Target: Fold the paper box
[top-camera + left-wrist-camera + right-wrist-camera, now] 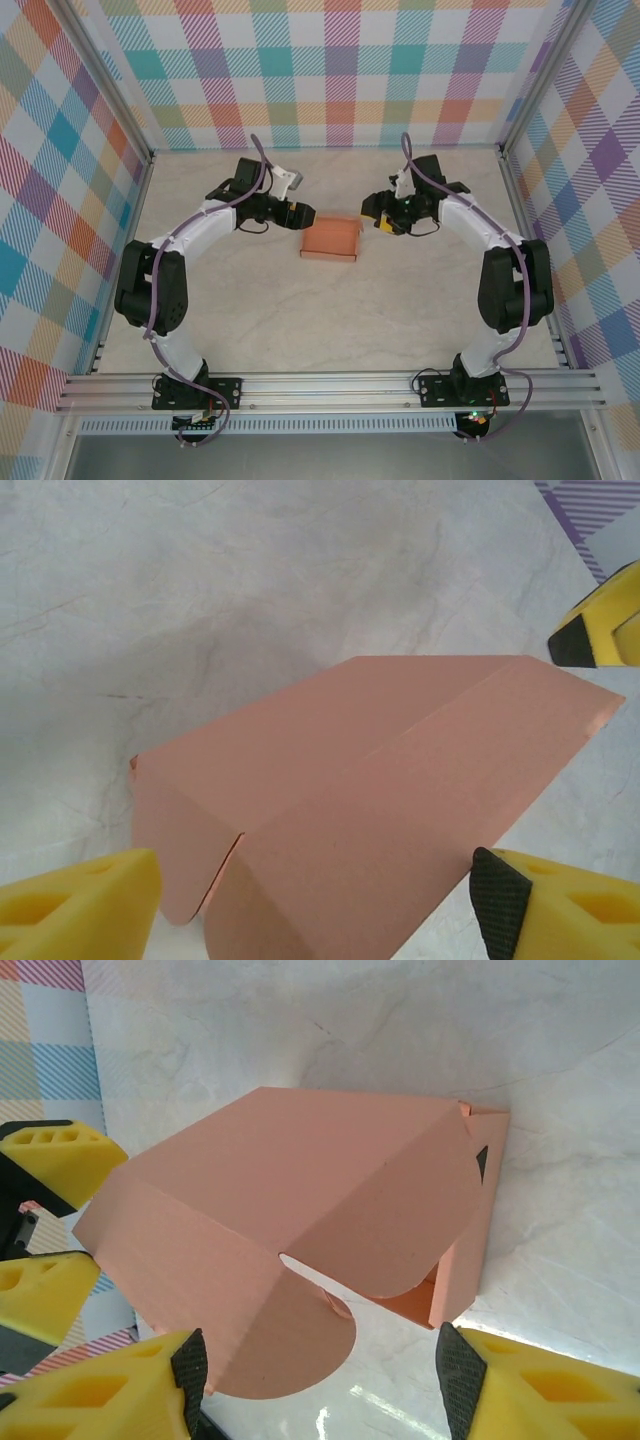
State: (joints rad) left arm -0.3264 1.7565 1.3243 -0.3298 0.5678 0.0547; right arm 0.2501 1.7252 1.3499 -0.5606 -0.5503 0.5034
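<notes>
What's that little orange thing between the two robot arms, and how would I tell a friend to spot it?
Start at the pale marbled table inside the checked walls and look to its middle. There the left hand and the right hand face each other. Between them lies the paper box, a partly folded shell of matte salmon-orange card, unlike the yellow-fingered hands beside it.

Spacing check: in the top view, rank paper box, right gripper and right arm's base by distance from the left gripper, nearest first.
1. paper box, just right of the left gripper.
2. right gripper, beyond the box.
3. right arm's base, bottom right.
</notes>
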